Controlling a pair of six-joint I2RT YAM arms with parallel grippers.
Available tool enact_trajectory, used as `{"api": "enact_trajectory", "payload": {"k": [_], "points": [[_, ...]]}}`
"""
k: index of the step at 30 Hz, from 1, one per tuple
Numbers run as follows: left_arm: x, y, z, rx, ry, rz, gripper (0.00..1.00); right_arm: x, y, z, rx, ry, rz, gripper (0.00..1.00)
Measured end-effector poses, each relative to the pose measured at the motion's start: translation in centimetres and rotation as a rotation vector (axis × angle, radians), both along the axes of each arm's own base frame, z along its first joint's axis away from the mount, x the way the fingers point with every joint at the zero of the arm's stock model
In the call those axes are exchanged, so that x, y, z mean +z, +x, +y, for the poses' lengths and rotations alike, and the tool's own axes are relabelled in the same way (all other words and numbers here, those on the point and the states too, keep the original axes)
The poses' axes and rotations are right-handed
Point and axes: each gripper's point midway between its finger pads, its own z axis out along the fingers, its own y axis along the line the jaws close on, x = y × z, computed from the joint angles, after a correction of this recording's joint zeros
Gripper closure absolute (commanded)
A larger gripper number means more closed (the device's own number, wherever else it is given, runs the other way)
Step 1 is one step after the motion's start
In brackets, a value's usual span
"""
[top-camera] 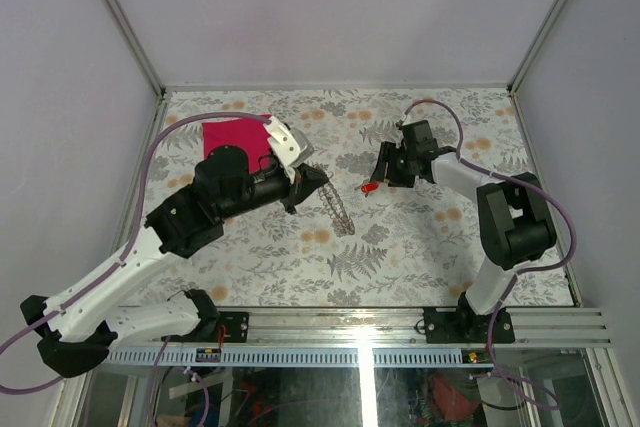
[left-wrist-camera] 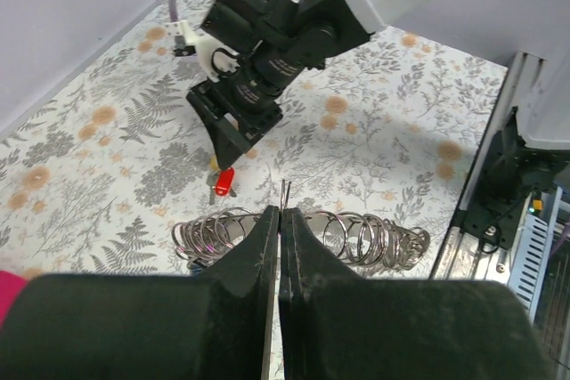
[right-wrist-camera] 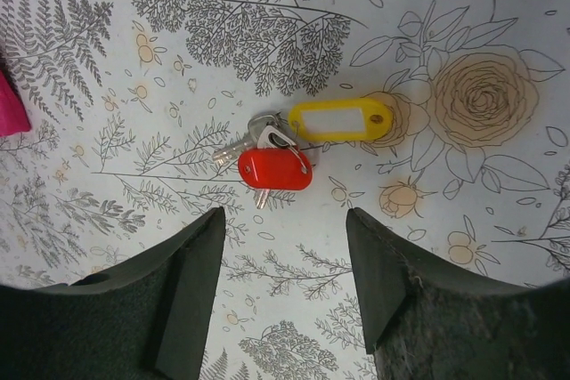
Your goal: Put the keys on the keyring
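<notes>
The keys [right-wrist-camera: 267, 153] lie on the flower-print table, bunched with a red tag [right-wrist-camera: 275, 168] and a yellow tag [right-wrist-camera: 340, 119]. My right gripper [right-wrist-camera: 285, 220] is open and empty just above and short of them, also in the top view [top-camera: 381, 169]. The red tag shows in the top view [top-camera: 371, 188] and in the left wrist view [left-wrist-camera: 223, 181]. My left gripper [left-wrist-camera: 281, 213] is shut on a thin metal keyring [left-wrist-camera: 284, 191], seen edge-on and sticking up from the fingertips. In the top view the left gripper [top-camera: 322, 183] is left of the keys.
A row of several linked silvery rings [left-wrist-camera: 374, 239] hangs from the left gripper, also in the top view [top-camera: 341, 213]. A pink-red cloth [top-camera: 232, 135] lies at the back left, partly under the left arm. Metal rails edge the table.
</notes>
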Motion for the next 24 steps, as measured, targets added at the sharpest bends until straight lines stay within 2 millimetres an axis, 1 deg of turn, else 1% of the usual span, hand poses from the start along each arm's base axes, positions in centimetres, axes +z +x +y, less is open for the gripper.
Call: {"api": "enact_trajectory", "payload": {"k": [4, 12, 19, 24], "points": [[-0.1, 0.7, 0.5, 0.028, 0.000, 0.006, 1.00, -0.5, -0.2, 0.4, 0.010, 0.022, 0.021, 0.39], [-0.5, 0.7, 0.7, 0.035, 0.013, 0.017, 1.00, -2.0, -0.9, 0.8, 0.028, 0.045, 0.068, 0.42], [-0.8, 0.7, 0.8, 0.039, 0.026, 0.028, 1.00, -2.9, -0.8, 0.9, 0.034, 0.063, 0.083, 0.45], [-1.0, 0.6, 0.9, 0.041, 0.031, 0.033, 1.00, -2.9, -0.3, 1.2, 0.041, 0.090, 0.074, 0.46]]}}
